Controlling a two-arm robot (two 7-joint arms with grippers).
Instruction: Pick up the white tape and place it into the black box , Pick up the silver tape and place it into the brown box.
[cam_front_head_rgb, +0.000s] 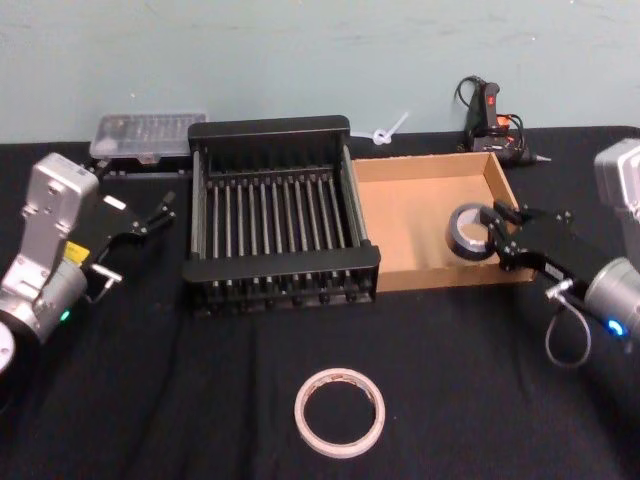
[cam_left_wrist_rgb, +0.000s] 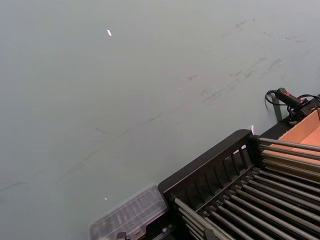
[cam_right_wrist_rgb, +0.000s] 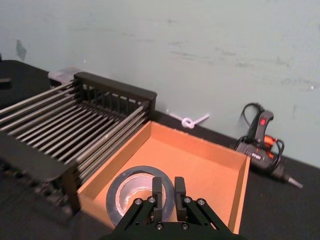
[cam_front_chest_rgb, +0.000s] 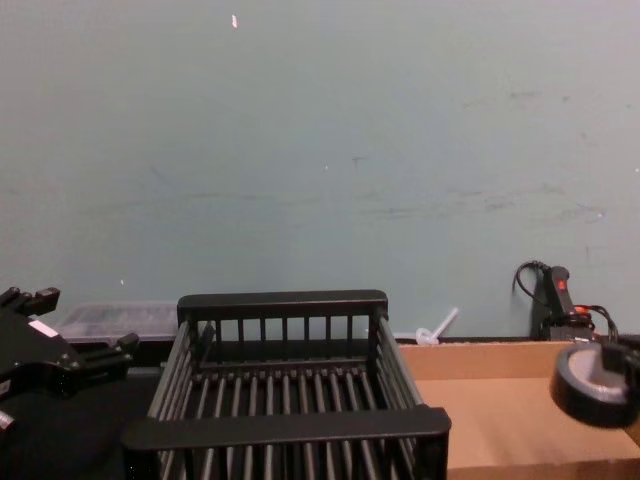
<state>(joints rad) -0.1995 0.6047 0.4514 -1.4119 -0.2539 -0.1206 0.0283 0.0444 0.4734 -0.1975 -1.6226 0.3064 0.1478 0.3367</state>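
Note:
The silver tape (cam_front_head_rgb: 468, 233) hangs tilted over the right end of the brown box (cam_front_head_rgb: 415, 215), and my right gripper (cam_front_head_rgb: 494, 233) is shut on its rim. The right wrist view shows the fingers (cam_right_wrist_rgb: 157, 189) pinching the silver tape (cam_right_wrist_rgb: 131, 194) above the brown box (cam_right_wrist_rgb: 200, 157). In the chest view the silver tape (cam_front_chest_rgb: 590, 386) floats above the box floor (cam_front_chest_rgb: 500, 425). The white tape (cam_front_head_rgb: 339, 412) lies flat on the black table near the front. The black box (cam_front_head_rgb: 280, 215) stands in the middle with nothing in it. My left gripper (cam_front_head_rgb: 152, 213) is open, held left of the black box.
A clear plastic case (cam_front_head_rgb: 148, 135) sits behind the black box at the back left. A glue gun (cam_front_head_rgb: 490, 115) with its cord and a white zip tie (cam_front_head_rgb: 385, 135) lie along the back edge by the wall. The table is covered in black cloth (cam_front_head_rgb: 500, 400).

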